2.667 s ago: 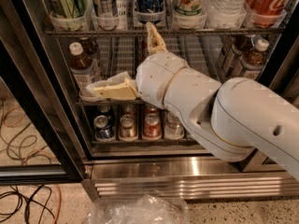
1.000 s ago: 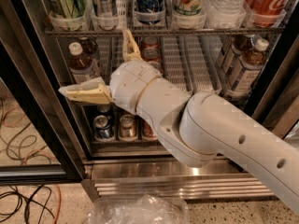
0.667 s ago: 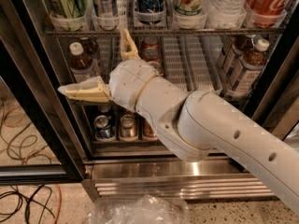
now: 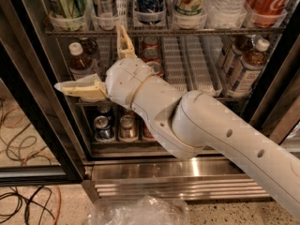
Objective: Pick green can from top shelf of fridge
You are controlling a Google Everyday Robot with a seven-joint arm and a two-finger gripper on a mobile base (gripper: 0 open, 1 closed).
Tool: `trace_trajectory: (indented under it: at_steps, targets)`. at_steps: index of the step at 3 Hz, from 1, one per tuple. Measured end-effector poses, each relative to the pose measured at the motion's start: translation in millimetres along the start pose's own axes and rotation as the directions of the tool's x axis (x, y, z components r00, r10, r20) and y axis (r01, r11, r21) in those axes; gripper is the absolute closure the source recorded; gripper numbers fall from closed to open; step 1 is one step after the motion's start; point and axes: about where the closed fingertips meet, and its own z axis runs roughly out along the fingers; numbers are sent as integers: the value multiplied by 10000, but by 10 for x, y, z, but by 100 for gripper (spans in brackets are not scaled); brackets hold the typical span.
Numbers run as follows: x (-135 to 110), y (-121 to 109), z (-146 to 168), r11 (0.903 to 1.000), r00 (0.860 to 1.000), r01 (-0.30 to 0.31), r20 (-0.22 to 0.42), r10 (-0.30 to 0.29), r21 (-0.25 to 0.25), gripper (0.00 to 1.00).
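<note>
green can (image 4: pixel 65 1) is standing upright in the leftmost visible white tray (image 4: pixel 65 22) on the top shelf (image 4: pixel 164 31) of the fridge (image 4: pixel 28 78), with its lid being cut off from view. the gripper (image 4: pixel 89 57) is being held below that shelf, in front of the bottle rack, with its 2 jaws spread wide and empty. the can is being judged stiff when full, moderately heavy, smooth and likely slippery. the mid-body, above the tray rim, is being favoured for a square, moderate squeeze, so that denting is being avoided.
</note>
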Motion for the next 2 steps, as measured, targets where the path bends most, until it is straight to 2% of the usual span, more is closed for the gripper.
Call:
trace_trajectory:
  at_steps: [1, 2]
  targets:
    - [-54, -75, 294, 9996, 9983, 134, 570, -149, 257, 0]
    - [-56, -67, 305, 9996, 9982, 130, 587, -143, 238, 0]
